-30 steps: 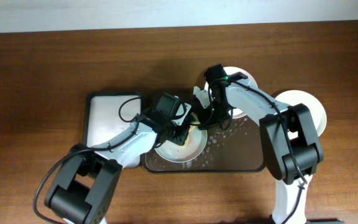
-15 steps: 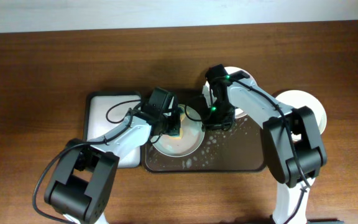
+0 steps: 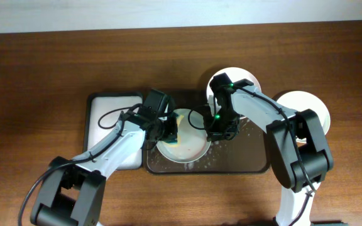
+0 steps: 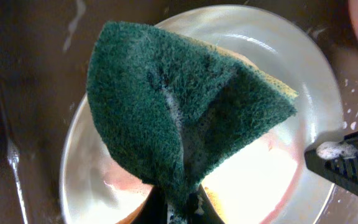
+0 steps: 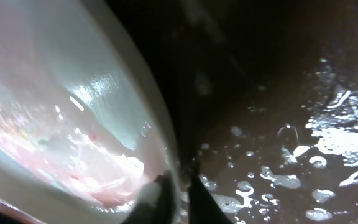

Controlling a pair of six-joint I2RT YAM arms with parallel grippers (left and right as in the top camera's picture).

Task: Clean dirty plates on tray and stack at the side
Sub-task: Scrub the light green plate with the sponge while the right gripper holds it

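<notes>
A pale plate [image 3: 190,147] lies on the wet dark brown tray [image 3: 250,157], its centre smeared pink with foam. My left gripper [image 3: 167,130] is shut on a green and yellow sponge [image 4: 185,118] that rests on the plate's [image 4: 291,174] left part. My right gripper [image 3: 217,133] is shut on the plate's right rim. In the right wrist view its fingers [image 5: 178,190] pinch the rim of the plate [image 5: 73,106] above the tray floor [image 5: 291,155]. A second plate [image 3: 242,76] lies at the tray's far edge. A third plate [image 3: 310,107] lies on the table right of the tray.
A smaller dark-rimmed tray with a white inside [image 3: 105,119] stands just left of the brown tray, under my left arm. Foam and water drops [image 5: 328,118] cover the brown tray's floor. Bare wooden table [image 3: 43,75] surrounds both trays.
My left gripper has moved the sponge leftward across the plate. My right gripper has slid down along the plate's right rim and now grips it; the plate shifted slightly.
</notes>
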